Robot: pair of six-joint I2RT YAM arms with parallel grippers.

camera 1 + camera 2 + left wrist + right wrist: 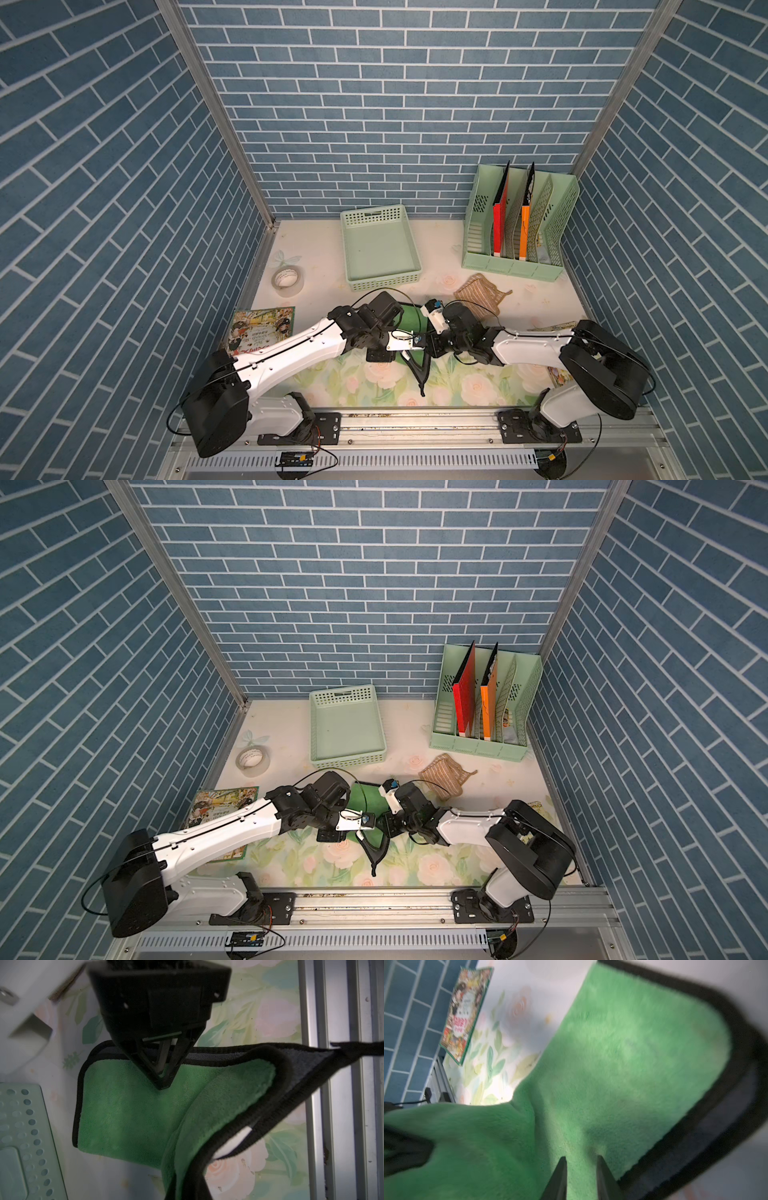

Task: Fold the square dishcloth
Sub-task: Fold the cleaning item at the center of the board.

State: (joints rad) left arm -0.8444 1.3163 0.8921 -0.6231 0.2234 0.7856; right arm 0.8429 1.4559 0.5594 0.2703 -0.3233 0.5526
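The left gripper (pixel 163 1082) is pinched tight on the cloth (pixel 128 1115); the right gripper (pixel 581 1157) is part open over it. It hangs half-lifted over the tabletop (pixel 478 386) between them. It looks soft, light and floppy, and best held at its black-hemmed corners, I'd say.

Left arm (pixel 291 353) and right arm (pixel 528 347) — white shells, black joint housings, thin black cables (pixel 384 289); right gripper (pixel 161 1082), upper centre, black and triangular.

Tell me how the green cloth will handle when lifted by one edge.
Probably floppy: the green cloth curls and droops where it is raised. Likely light, since it looks thin at the black edge. Its fuzzy surface should grip rather than slip.
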